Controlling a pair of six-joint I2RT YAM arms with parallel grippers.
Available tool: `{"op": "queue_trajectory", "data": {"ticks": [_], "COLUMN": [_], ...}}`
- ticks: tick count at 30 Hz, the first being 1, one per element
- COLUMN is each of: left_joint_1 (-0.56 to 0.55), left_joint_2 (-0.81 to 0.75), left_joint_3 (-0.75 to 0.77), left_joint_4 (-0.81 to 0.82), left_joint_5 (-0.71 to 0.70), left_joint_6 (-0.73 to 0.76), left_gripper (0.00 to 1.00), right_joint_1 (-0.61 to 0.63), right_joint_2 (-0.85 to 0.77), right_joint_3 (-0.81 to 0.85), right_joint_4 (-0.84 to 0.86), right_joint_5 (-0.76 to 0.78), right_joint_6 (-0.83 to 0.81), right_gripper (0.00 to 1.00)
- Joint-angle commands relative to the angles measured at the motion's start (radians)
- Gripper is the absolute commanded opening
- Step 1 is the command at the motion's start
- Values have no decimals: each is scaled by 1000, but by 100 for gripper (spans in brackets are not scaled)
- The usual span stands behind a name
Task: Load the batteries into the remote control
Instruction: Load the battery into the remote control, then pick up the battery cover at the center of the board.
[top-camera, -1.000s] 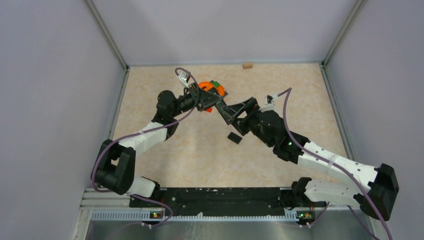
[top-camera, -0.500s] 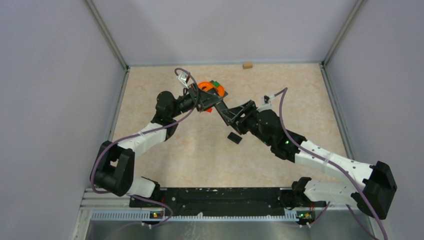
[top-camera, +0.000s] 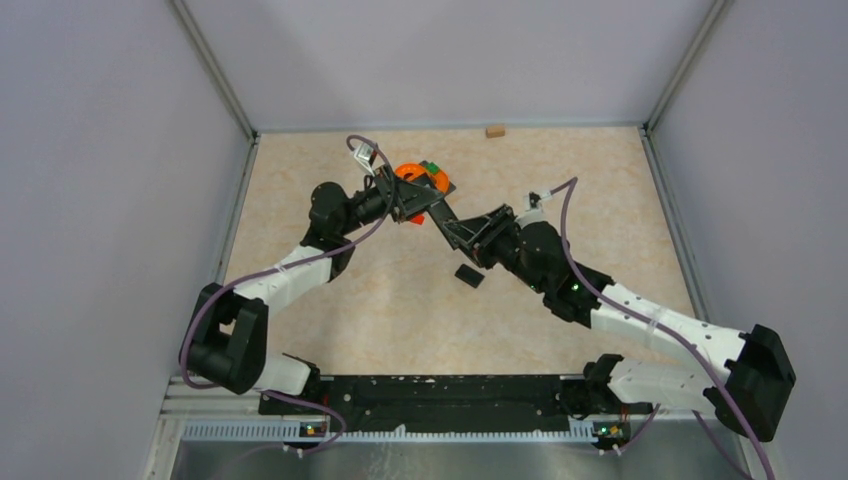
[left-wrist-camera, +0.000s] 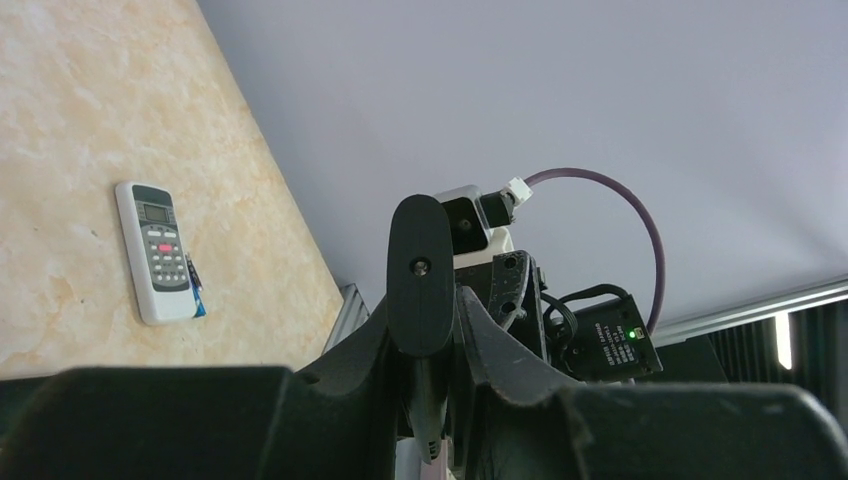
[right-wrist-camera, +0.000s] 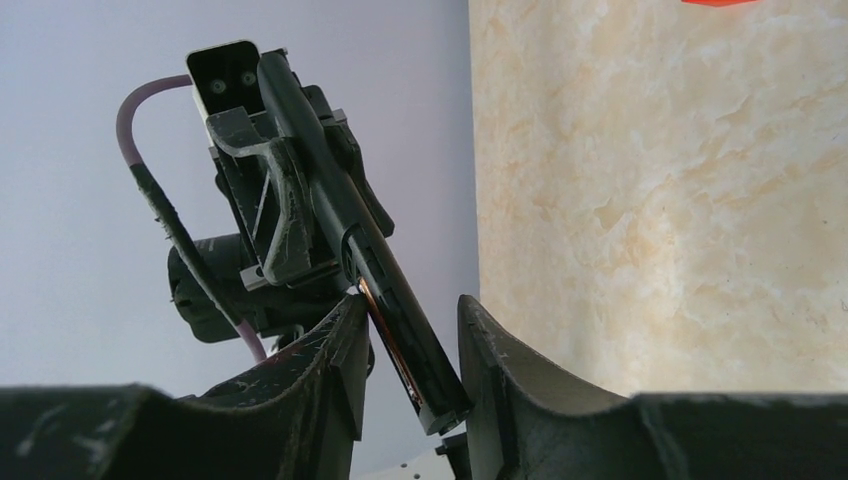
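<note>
My left gripper (top-camera: 418, 205) is shut on a black remote control (top-camera: 437, 214) and holds it in the air above the table's middle. In the left wrist view the remote (left-wrist-camera: 420, 265) shows end-on between my left gripper's (left-wrist-camera: 428, 320) fingers. My right gripper (top-camera: 455, 230) meets the remote's free end. In the right wrist view my right gripper (right-wrist-camera: 410, 305) stands open with its jaws on both sides of the remote (right-wrist-camera: 330, 190). An orange-red battery (right-wrist-camera: 381, 324) lies along the remote's open side, against one fingertip (right-wrist-camera: 352, 318). No other battery is clearly in view.
A small black cover piece (top-camera: 468, 275) lies on the table below the grippers. An orange and green toy (top-camera: 418, 174) sits behind the left gripper. A tan block (top-camera: 494, 130) lies at the back wall. A white remote (left-wrist-camera: 158, 250) lies on the table, a small blue thing (left-wrist-camera: 197, 298) beside it.
My right arm has barely moved. The left gripper and the black remote have barely moved.
</note>
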Motion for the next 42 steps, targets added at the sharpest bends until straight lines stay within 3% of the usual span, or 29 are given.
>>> {"op": "queue_trajectory", "data": {"ticks": [1,4,6,12,16,17,20,24,28,29,30,32,39,42], "left_joint_1": [-4,-3,0,25,69,78,106,140,171,178,184,192,203,204], "left_joint_2": [-14,-12,-15,-58,-140,-161,-210,-238,-244,-244,-242,-240,-233,-226], "left_joint_3": [10,6,3,1,17,26,38,39,50,51,52,52,45,43], "left_joint_4": [98,84,67,-88,-408,-539,-694,-781,-833,-836,-837,-838,-833,-828], "left_joint_5": [12,12,14,11,-89,-131,-220,-281,-303,-301,-299,-292,-277,-270], "left_joint_6": [-14,9,29,164,367,412,493,517,518,518,520,519,514,511], "left_gripper": [0,0,0,0,0,0,0,0,0,0,0,0,0,0], "right_joint_1": [-8,-9,-20,-96,-172,-190,-219,-217,-145,-129,-115,-91,-76,-77], "right_joint_2": [-24,-52,-65,-112,-133,-120,-4,213,349,370,392,438,506,535], "right_joint_3": [-16,-24,-22,-29,2,16,75,179,197,200,208,231,233,247], "right_joint_4": [27,31,15,-70,-245,-289,-402,-520,-497,-487,-486,-499,-464,-464], "right_joint_5": [2,21,18,-52,-22,-10,-17,-66,57,62,49,37,19,-10], "right_joint_6": [-21,-87,-135,-236,-419,-484,-723,-944,-1098,-1128,-1158,-1195,-1273,-1303], "right_gripper": [45,71,79,80,78,78,77,74,73,79,91,95,94,88]}}
